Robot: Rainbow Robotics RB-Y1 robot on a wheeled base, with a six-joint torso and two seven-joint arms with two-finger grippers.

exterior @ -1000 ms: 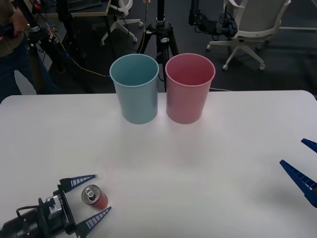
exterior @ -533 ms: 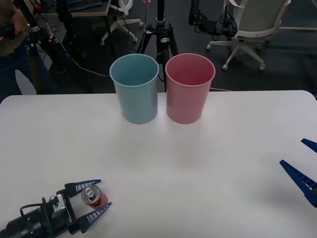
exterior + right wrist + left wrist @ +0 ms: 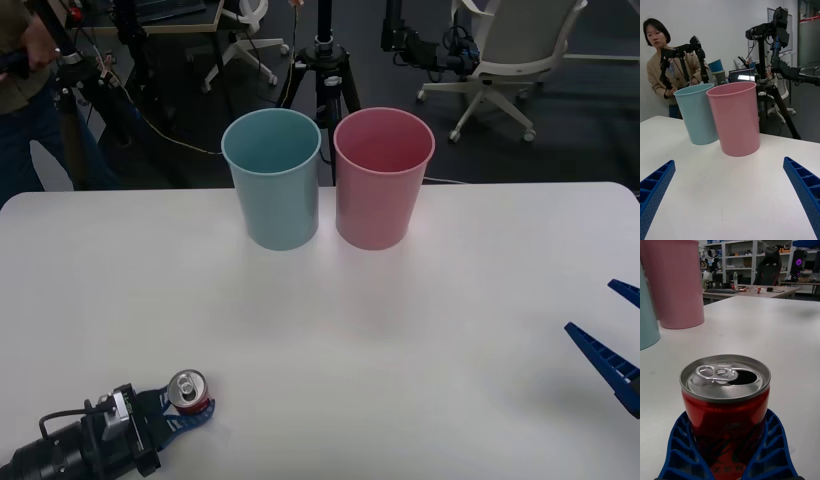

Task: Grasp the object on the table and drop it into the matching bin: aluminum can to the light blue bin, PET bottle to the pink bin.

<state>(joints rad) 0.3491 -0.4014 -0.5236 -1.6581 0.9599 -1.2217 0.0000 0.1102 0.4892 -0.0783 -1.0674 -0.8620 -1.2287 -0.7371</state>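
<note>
Gripping the small red aluminium can (image 3: 188, 392) near the white desk's (image 3: 400, 340) front-left corner, we have our left gripper (image 3: 178, 412) clamped on it; our right gripper (image 3: 612, 338) waits spread at the right edge.

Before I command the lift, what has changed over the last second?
The left gripper has closed: its fingers, spread wide on both sides of the red can a second ago, now press against it. The can stands upright at the table's near left corner and has barely shifted. The right gripper is open at the right edge, unmoved. The light blue bin and pink bin are unchanged.
</note>
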